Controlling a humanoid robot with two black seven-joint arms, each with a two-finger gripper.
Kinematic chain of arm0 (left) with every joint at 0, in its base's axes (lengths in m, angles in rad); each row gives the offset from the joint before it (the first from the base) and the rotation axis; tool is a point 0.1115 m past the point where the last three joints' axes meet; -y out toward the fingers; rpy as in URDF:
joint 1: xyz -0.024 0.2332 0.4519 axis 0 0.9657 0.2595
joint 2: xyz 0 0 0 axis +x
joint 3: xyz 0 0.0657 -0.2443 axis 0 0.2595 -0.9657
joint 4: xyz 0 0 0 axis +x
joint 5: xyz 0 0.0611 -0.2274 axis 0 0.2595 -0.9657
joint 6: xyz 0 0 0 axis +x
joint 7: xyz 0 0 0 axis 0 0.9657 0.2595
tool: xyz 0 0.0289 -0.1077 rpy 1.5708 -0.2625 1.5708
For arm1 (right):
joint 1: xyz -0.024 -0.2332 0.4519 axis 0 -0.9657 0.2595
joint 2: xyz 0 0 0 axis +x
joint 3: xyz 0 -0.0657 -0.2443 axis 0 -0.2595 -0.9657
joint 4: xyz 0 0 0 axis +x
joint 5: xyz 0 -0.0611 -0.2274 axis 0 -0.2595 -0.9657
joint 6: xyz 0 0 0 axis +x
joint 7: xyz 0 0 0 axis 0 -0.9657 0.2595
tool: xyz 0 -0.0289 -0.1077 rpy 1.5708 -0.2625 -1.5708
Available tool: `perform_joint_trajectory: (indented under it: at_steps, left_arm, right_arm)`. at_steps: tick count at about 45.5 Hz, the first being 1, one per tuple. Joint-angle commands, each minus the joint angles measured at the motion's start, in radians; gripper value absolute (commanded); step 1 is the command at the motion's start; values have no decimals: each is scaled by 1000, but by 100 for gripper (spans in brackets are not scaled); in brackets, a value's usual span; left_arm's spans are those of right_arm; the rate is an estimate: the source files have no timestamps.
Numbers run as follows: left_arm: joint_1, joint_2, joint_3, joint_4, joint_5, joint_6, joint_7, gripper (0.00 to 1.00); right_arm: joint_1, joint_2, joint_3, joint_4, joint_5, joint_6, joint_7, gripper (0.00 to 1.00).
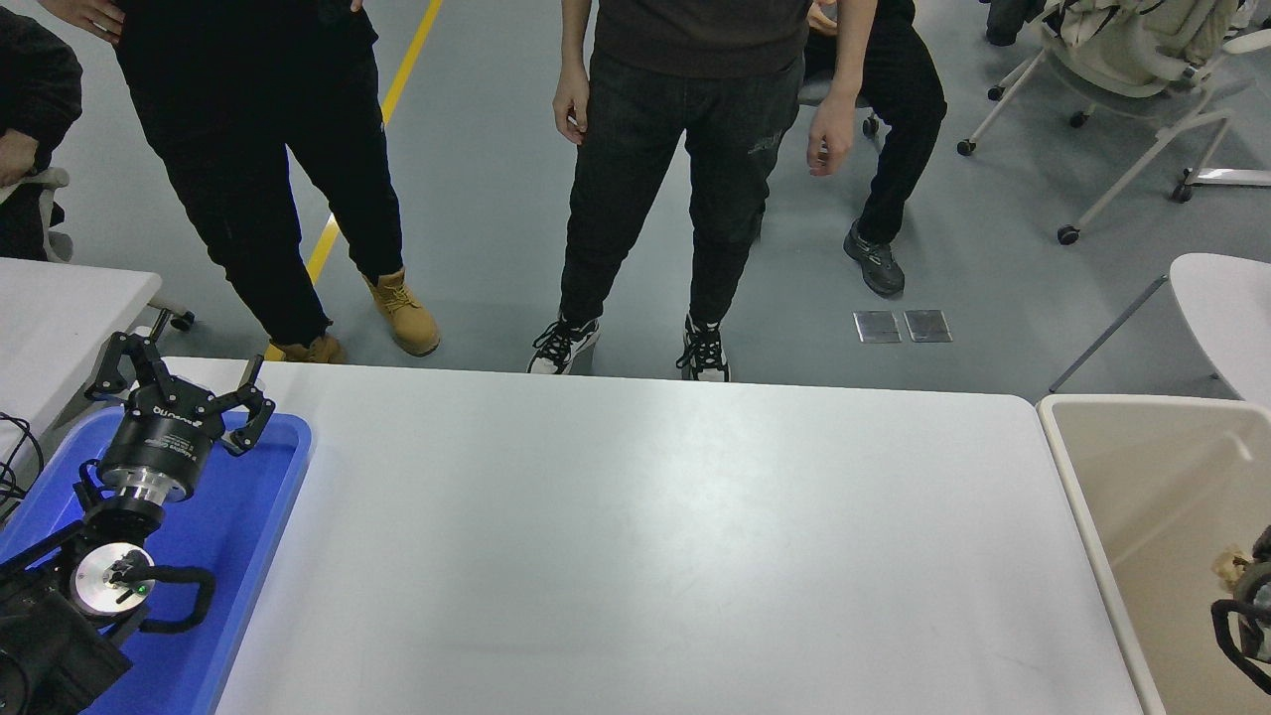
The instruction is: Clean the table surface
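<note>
Left tool (179, 389) is parked over the blue tray (260, 497) at the desk's left end, fingers spread wide, gripping nothing. Likely kept there to stay out of the working area. Tray shows only bare blue floor where the arm doesn't cover it; can't see what's under the arm.

The desk surface (655, 556) fills the middle of the view, from the tray across to the beige bin. Nothing lies on it: no scraps, no objects, just glare and a few faint marks. By the look of it, the clearing job is done or nearly so.

Far side of the desk: people (695, 149) stand and sit on the grey floor, hands down, none reaching over the desk.

Beige bin (1092, 497) sits just beside the desk's right edge, mouth open upward, a sensible drop spot for anything swept off the desk. Its visible floor is mostly bare.

Right tool (1246, 621) pokes in at the right edge, over the bin's interior, mostly cut off by the frame. A small pale crumpled bit (1229, 568) sits right at it; held or just lying in the bin, can't tell. Finger spread not readable either.
</note>
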Motion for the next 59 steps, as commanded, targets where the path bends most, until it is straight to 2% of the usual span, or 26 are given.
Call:
perform_joint_trajectory:
  at_steps: [1, 4, 24, 39, 44, 52, 59]
  left_arm:
    - [0, 0, 0, 0, 0, 0, 0, 100]
    - [0, 0, 0, 0, 0, 0, 0, 100]
    - [0, 0, 0, 0, 0, 0, 0, 100]
    - [0, 0, 0, 0, 0, 0, 0, 100]
    - [0, 0, 0, 0, 0, 0, 0, 100]
    - [0, 0, 0, 0, 0, 0, 0, 100]
    - [0, 0, 0, 0, 0, 0, 0, 100]
  right_arm:
    - [-7, 5, -6, 7, -10, -1, 0, 89]
    - [-7, 5, -6, 10, -10, -1, 1, 96]
    - [8, 0, -5, 60, -7, 7, 1, 98]
    - [183, -110, 7, 208, -7, 13, 24, 98]
    - [211, -130, 17, 257, -7, 15, 102, 98]
    - [237, -138, 29, 321, -7, 64, 326, 98]
    - [248, -138, 179, 439, -7, 76, 425, 98]
